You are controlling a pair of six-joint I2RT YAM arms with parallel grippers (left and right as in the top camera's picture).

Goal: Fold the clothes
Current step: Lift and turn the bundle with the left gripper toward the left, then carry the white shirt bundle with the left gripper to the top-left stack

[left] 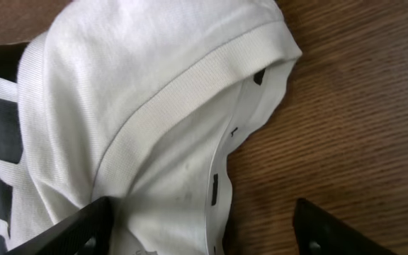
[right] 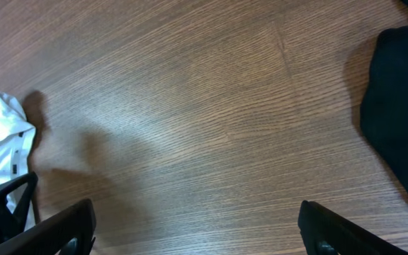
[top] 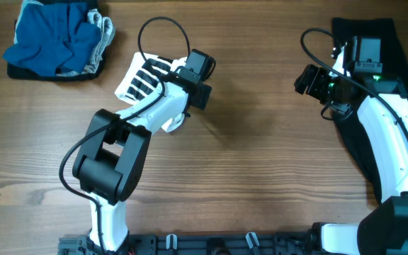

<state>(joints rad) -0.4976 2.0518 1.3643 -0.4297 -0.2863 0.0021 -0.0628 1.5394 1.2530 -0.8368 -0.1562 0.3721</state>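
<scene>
Barely started, I judge: white T-shirt lies bunched on the surface against my left jaws, which are apart and unclamped, right jaws apart over wood (blue-grey pile heaped, black garment untouched).

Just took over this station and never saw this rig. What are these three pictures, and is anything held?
Two robot arms stand at a wooden table, each ending in a two-finger gripper. The overhead picture looks straight down. The other two come from a camera on each wrist, with its own dark fingers showing at the bottom corners. The left gripper is open over the bunched white T-shirt. The right gripper is open over bare wood. Nothing is held. A blue and grey pile lies at the overhead picture's top left, and a black garment lies under the right arm.
</scene>
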